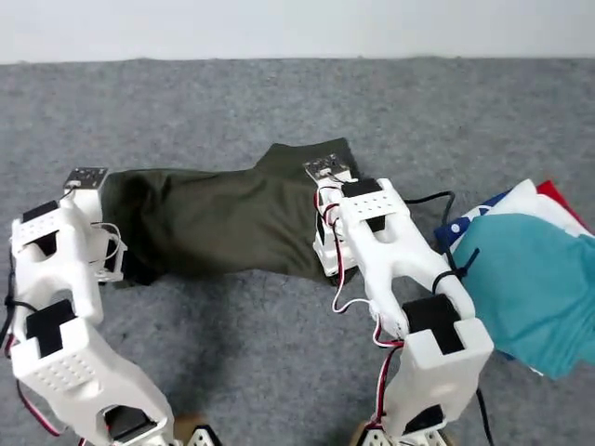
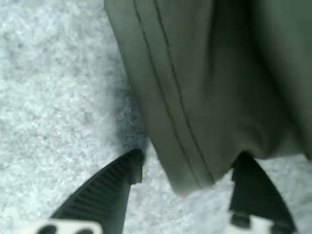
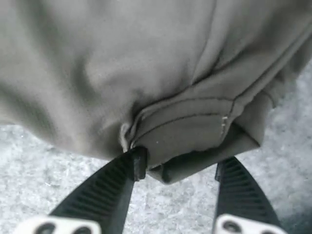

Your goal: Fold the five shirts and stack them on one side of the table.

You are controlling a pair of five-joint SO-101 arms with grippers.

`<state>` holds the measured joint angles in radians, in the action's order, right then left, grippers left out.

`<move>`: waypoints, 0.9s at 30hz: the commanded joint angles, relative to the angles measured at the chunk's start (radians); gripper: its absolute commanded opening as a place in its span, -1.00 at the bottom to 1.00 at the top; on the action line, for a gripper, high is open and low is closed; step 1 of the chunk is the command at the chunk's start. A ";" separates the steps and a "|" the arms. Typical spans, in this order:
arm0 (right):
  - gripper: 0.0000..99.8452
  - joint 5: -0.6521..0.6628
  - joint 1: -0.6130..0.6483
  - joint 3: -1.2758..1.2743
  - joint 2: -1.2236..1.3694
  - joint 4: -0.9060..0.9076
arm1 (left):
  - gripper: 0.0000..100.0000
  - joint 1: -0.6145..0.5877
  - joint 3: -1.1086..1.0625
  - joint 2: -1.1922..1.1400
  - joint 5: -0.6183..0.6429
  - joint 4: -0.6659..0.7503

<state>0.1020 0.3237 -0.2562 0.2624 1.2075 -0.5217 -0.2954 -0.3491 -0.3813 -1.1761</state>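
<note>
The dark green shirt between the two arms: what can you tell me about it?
The olive shirt looks like soft knit cotton, lying rumpled and partly folded across the grey felt-like table. Double stitching runs along its hem. A hem corner sits between the open fingers of the left pincer; a bunched, folded edge sits between those of the right pincer.

Grey felt tabletop (image 1: pixel 279 372); pale wall (image 1: pixel 297 28) behind.
</note>
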 commanded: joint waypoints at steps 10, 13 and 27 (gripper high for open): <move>-0.98 0.130 -0.019 -0.040 -0.013 -0.054 | -0.98 0.018 0.073 -0.017 -0.002 0.012; -0.98 0.132 -0.070 -0.040 -0.044 -0.021 | -0.98 0.014 0.079 -0.015 -0.005 -0.014; -0.98 0.328 -0.278 -0.107 -0.498 0.377 | -0.98 0.011 0.320 -0.014 -0.184 -0.534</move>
<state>0.4074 0.0736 -0.3376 -0.1611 1.5390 -0.4956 -0.0238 -0.3798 -0.5010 -1.6011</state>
